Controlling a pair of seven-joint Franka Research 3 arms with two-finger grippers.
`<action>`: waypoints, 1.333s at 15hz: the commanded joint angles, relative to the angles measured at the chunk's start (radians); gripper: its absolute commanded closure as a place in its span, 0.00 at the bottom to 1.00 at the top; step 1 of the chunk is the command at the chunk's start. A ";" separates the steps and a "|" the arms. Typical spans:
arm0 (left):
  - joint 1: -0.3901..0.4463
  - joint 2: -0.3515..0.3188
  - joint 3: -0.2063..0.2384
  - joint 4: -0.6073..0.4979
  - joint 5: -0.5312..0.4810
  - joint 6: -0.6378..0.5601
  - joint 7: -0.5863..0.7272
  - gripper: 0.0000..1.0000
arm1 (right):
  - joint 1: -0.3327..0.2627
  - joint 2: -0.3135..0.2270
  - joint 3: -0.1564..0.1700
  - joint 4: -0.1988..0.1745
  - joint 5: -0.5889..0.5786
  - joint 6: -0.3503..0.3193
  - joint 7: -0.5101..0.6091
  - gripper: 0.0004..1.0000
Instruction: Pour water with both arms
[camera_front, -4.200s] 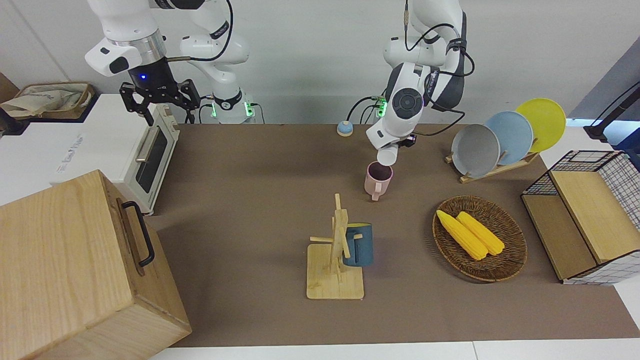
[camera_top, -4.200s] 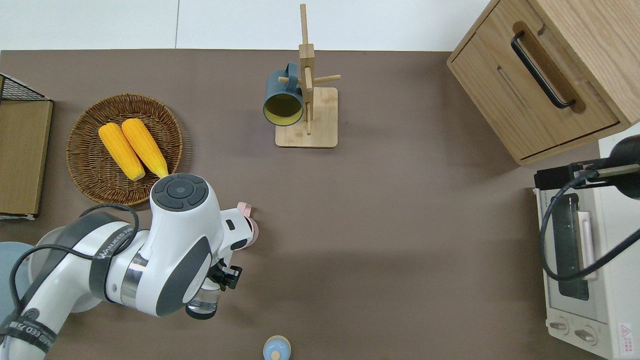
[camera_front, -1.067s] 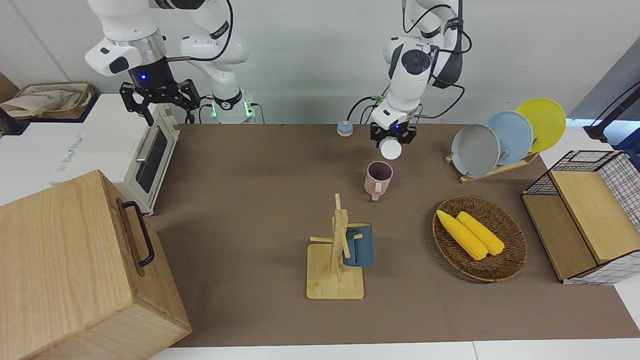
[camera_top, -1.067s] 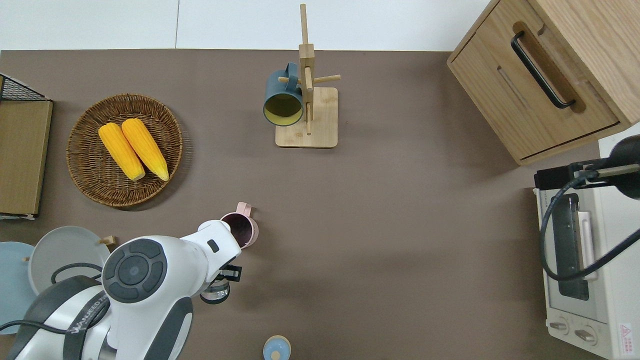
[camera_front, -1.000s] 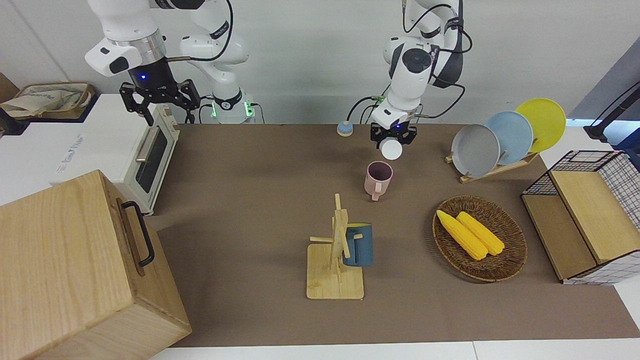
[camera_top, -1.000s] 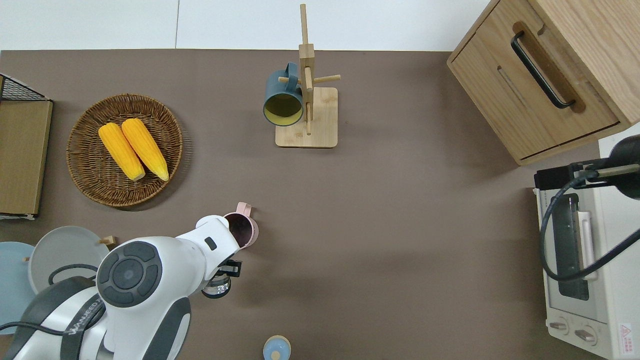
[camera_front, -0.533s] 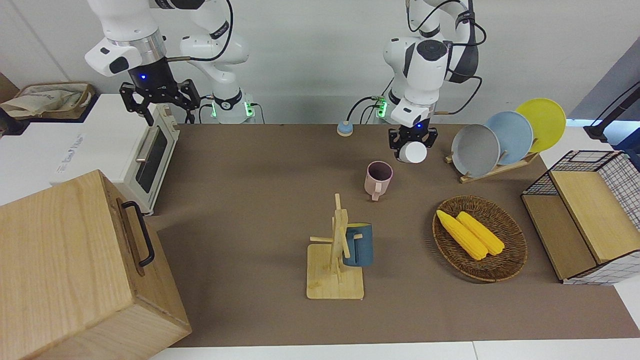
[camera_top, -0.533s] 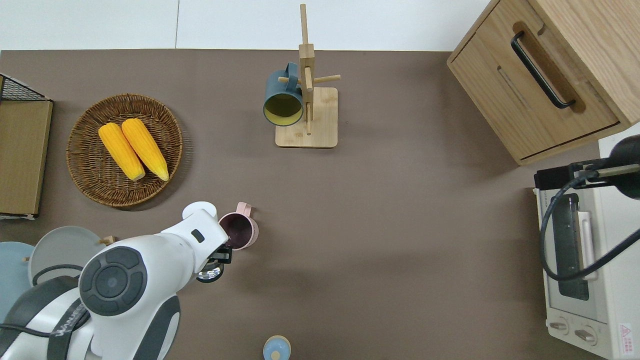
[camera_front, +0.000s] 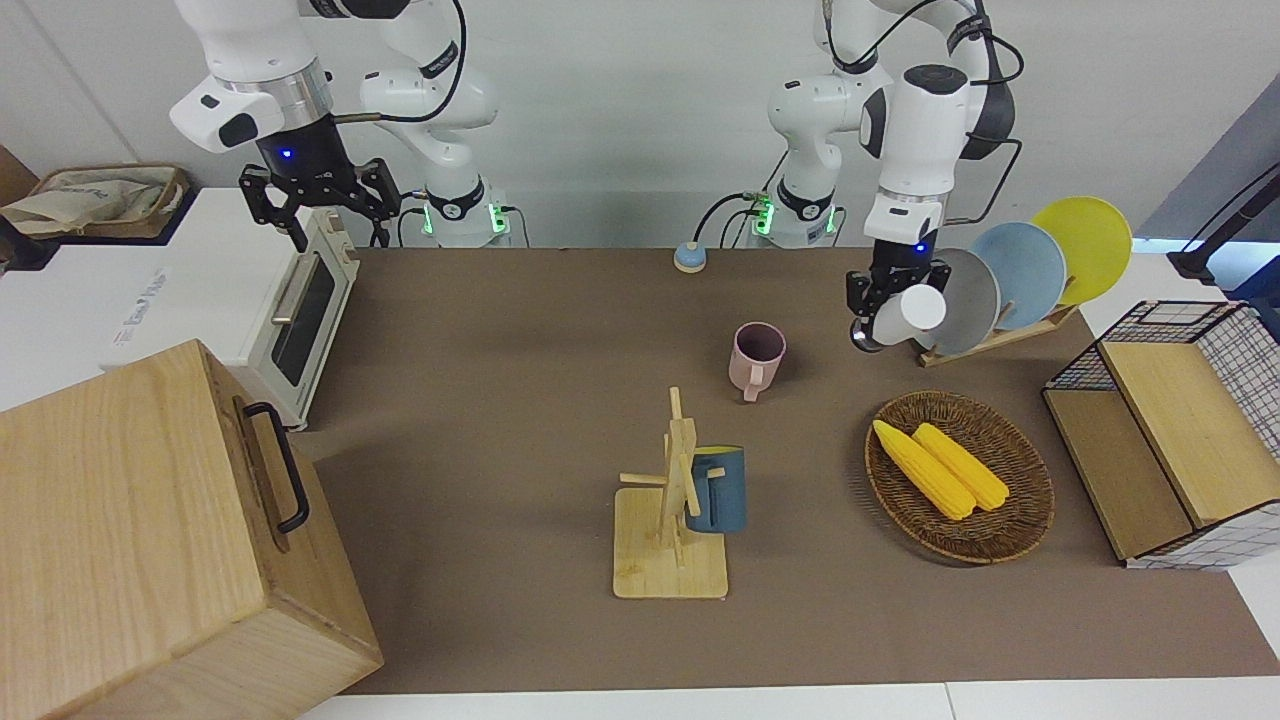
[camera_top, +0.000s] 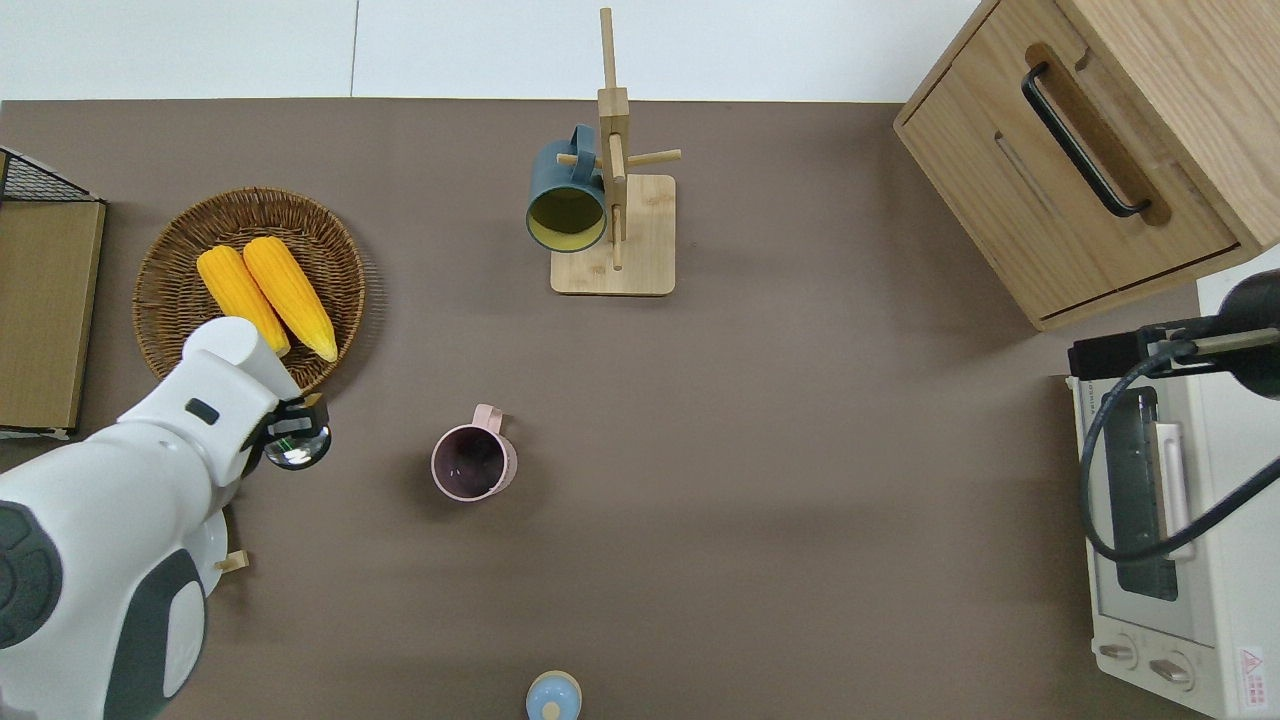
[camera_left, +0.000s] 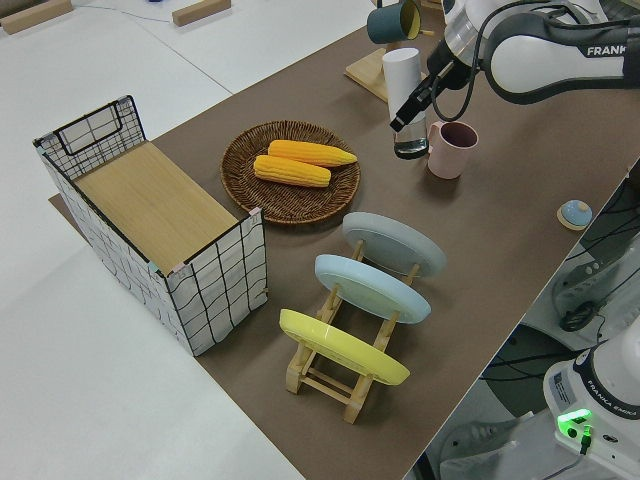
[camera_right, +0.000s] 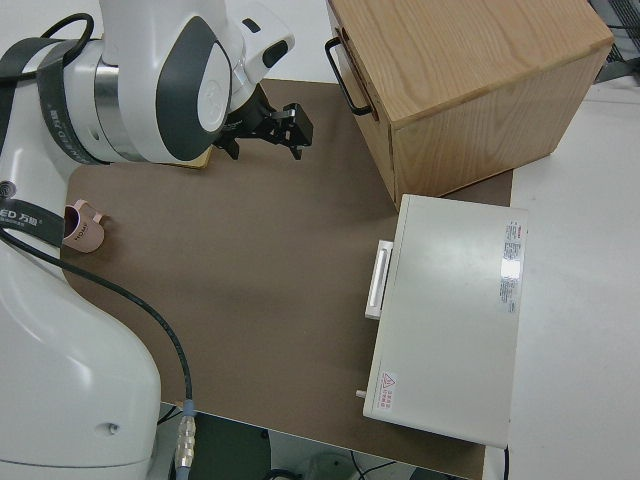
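Note:
My left gripper (camera_front: 882, 318) is shut on a white cylinder with a clear end (camera_top: 297, 449), which hangs upright from it well above the table. Seen from overhead, the cylinder is over bare table between the pink mug (camera_top: 473, 463) and the plate rack, by the wicker basket's rim. In the left side view the cylinder (camera_left: 410, 148) is next to the pink mug (camera_left: 450, 150) and apart from it. The mug (camera_front: 757, 355) stands upright with a dark inside. No water shows in either vessel. My right arm is parked, its gripper (camera_front: 318, 205) open with nothing in it.
A wooden mug tree (camera_front: 675, 500) with a blue mug (camera_top: 566, 205) stands farther out. A wicker basket (camera_top: 165, 365) holds two corn cobs. Plate rack (camera_front: 995, 275), wire crate (camera_front: 1170, 430), toaster oven (camera_front: 300, 300), wooden box (camera_front: 150, 540) and a small blue knob (camera_front: 689, 257) ring the table.
The left arm has swung the cylinder away from over the pink mug toward the left arm's end of the table, and turned it upright. The right arm has not moved.

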 joint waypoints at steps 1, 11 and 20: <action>0.089 -0.012 -0.007 0.069 0.052 0.074 -0.038 1.00 | 0.000 0.005 -0.002 0.010 0.015 -0.003 -0.021 0.01; 0.233 0.263 -0.003 0.468 0.121 0.105 -0.001 1.00 | 0.000 0.005 -0.002 0.010 0.015 -0.003 -0.021 0.01; 0.302 0.405 0.082 0.681 -0.075 0.100 0.309 1.00 | 0.000 0.005 -0.002 0.010 0.015 -0.003 -0.021 0.01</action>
